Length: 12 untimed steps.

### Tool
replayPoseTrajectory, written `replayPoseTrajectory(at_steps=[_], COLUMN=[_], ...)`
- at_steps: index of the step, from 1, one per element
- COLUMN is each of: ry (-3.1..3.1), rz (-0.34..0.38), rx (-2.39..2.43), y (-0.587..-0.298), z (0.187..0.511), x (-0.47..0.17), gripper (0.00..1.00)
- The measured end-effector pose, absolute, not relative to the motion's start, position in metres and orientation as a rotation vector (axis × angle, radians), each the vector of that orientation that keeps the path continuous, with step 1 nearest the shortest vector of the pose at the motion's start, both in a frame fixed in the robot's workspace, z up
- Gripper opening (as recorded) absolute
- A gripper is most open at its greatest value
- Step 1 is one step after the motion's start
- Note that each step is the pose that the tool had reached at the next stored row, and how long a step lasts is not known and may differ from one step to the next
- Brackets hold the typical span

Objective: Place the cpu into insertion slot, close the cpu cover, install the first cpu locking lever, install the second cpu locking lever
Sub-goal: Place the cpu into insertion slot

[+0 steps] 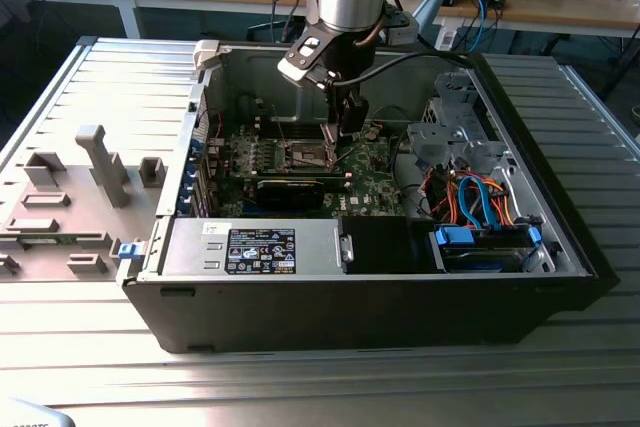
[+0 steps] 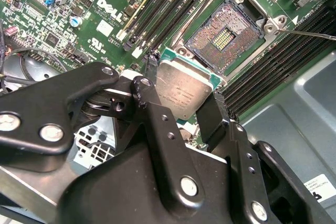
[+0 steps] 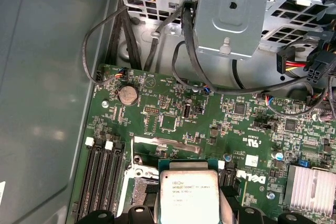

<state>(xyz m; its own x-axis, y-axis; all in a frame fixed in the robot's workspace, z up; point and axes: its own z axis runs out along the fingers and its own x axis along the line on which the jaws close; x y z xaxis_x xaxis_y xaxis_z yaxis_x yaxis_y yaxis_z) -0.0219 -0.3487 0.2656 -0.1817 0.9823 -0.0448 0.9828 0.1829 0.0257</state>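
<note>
Inside the open computer case (image 1: pixel 350 307), flat on the ridged metal worktop (image 1: pixel 100 367). Hanging low over the green motherboard (image 1: pixel 380 172) with the end effector (image 1: pixel 348 119), as seen in the exterior view.

Pinching the cpu (image 2: pixel 184 90) right now: clamped on two opposite edges by the black fingers (image 2: pixel 157 124), silvery lid turned up toward both wrist views, held roughly level. Not seated. Held clear above the board, just beside one corner of the insertion slot (image 2: pixel 223 38) and apart from it.

Wide open down there in the second wrist view: bare pin field, dark centre, silver rim all round, nothing lying in it. Sticking out from one corner of that rim, a thin metal rod (image 2: pixel 310 34), angled away over the board. Flanked on both sides by long black memory slots (image 2: pixel 163 9).

Off the exterior view's left of the end effector for the socket, with a long black card (image 1: pixel 290 192) nearer the camera and a labelled power supply (image 1: pixel 260 247) in front of that. Blue and orange cables (image 1: pixel 480 197) bundled at the exterior view's right.

In the first wrist view, beyond the chip: a coin cell battery (image 3: pixel 127 95), a finned heatsink (image 3: pixel 310 187), and a grey drive cage (image 3: pixel 231 9) with black cables (image 3: pixel 194 51) trailing down.
</note>
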Motion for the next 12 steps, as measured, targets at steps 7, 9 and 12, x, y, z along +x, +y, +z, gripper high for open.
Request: replayPoseTrajectory(at_steps=[7, 9, 12], ry=[2.364, 2.362, 2.359], rz=[-0.014, -0.014, -0.015], rx=[1.991, 1.994, 1.997], y=[-0.3487, -0.3487, -0.3487], z=[0.2656, 0.2655, 0.2656], x=[-0.0219, -0.0219, -0.0219], gripper=[0.54, 0.54, 0.54])
